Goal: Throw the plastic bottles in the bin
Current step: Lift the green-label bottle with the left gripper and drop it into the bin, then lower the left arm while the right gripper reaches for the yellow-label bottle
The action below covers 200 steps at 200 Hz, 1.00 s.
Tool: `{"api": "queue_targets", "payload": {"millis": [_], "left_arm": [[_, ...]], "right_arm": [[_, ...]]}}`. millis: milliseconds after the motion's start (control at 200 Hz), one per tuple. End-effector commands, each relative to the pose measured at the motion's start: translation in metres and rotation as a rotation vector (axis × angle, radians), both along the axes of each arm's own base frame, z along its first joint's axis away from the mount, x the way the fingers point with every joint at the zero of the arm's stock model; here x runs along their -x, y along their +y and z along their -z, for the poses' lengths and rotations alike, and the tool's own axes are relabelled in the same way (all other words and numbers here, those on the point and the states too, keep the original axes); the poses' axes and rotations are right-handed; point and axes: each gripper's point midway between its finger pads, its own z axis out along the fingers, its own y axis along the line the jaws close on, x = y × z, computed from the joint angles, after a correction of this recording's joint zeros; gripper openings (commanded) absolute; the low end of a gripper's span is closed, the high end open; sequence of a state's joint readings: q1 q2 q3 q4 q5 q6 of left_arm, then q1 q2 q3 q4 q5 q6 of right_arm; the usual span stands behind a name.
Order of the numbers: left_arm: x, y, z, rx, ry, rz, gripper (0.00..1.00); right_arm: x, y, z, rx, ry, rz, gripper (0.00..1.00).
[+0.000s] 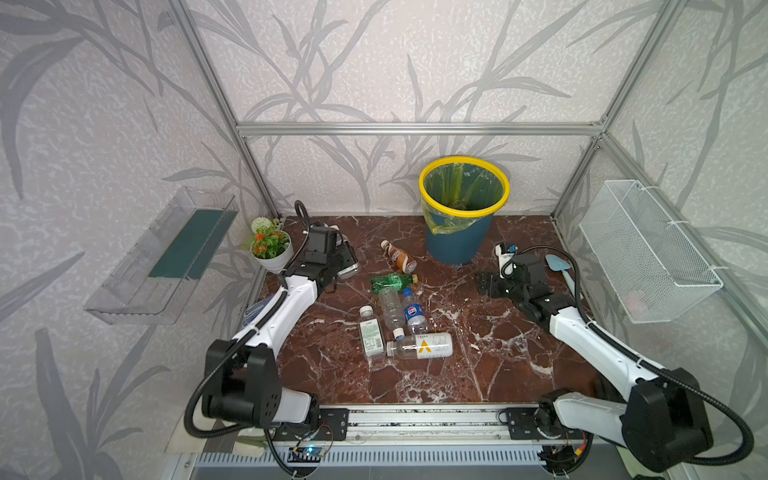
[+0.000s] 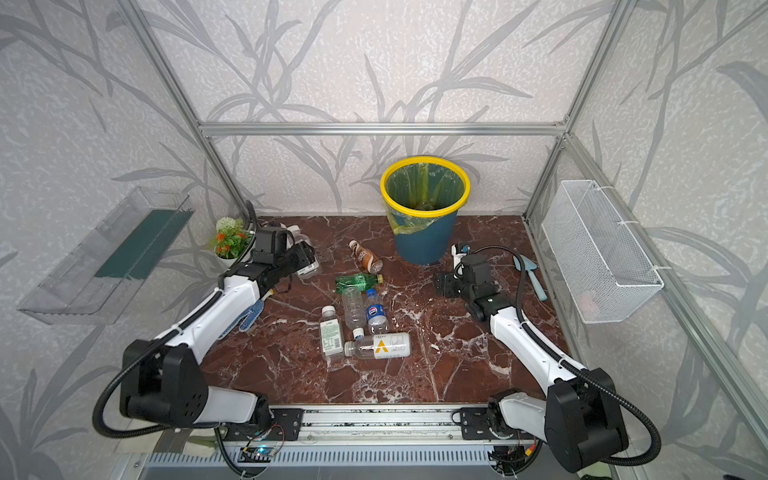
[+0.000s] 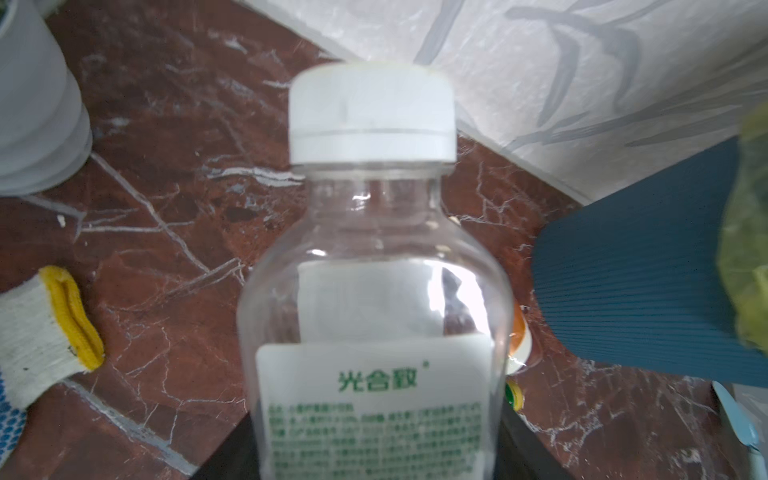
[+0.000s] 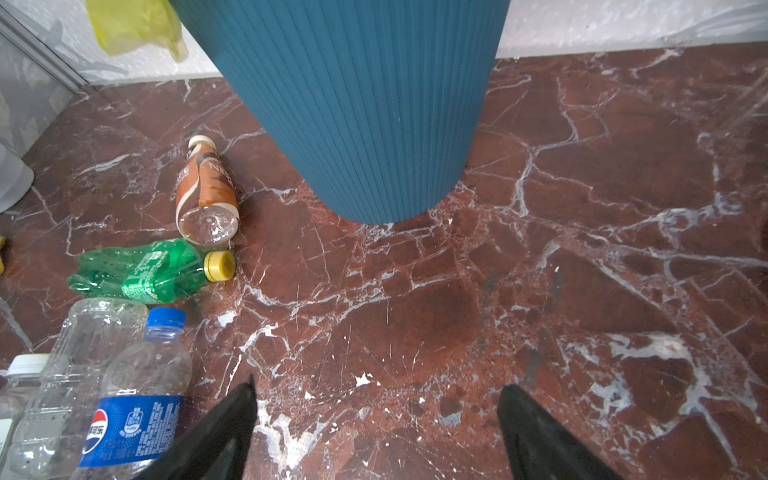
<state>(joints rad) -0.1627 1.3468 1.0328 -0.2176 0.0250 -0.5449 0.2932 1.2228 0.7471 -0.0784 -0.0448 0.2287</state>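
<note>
**dan:** ok, taking the back wall as 12 on the bench point(image 1: 498, 365), where's the bin?

**rio:** bin point(image 1: 457, 245) is up at 12 to 1, upright, right by the back wall, yellow-green liner folded over the rim.

**dan:** and the left jaws? got anything?

**rio:** yep. They're over at 10 to 11, clamped on a clear bottle point(image 3: 374, 270) with a white cap and green print. In the left wrist view it sits snug between the two dark jaws, cap pointing away from the wrist. It's off the bench.

**dan:** right side?

**rio:** right jaws are spread wide with nothing in them, over bare bench at about 2, near the bin's base at its 4.

**dan:** rest of the bottles?

**rio:** all lying down. Brown bottle point(image 1: 399, 257) is at the bin's 9, and the green bottle point(image 1: 390, 282) is just beside it at its 6. Dead centre are a bare bottle point(image 1: 390, 307) and a Pepsi bottle point(image 1: 414, 313), side by side. Toward 6 there's a square bottle point(image 1: 371, 338) and an orange-A bottle point(image 1: 419, 346).
</note>
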Motion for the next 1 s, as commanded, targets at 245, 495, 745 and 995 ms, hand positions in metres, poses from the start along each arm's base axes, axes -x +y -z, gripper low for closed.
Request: {"api": "queue_targets", "payload": {"millis": [245,495,745,995], "left_arm": [[0.047,-0.030,-0.173,0.011,-0.626,0.202,0.63],[0.010,-0.120,-0.281,0.012,-0.833,0.440,0.63],[-0.083,-0.237,-0.291,0.010,-0.600,0.687,0.84],[-0.067,-0.200,-0.282,-0.147,-0.502,0.637,0.99]], "right_arm": [[-0.003,0.011,0.021,-0.068,0.039,-0.017,0.90],[-0.002,0.024,0.024,-0.110,0.030,-0.038,0.89],[0.011,0.046,0.017,-0.118,0.008,-0.093,0.89],[0.025,0.047,0.030,-0.080,0.023,-0.104,0.89]]}}
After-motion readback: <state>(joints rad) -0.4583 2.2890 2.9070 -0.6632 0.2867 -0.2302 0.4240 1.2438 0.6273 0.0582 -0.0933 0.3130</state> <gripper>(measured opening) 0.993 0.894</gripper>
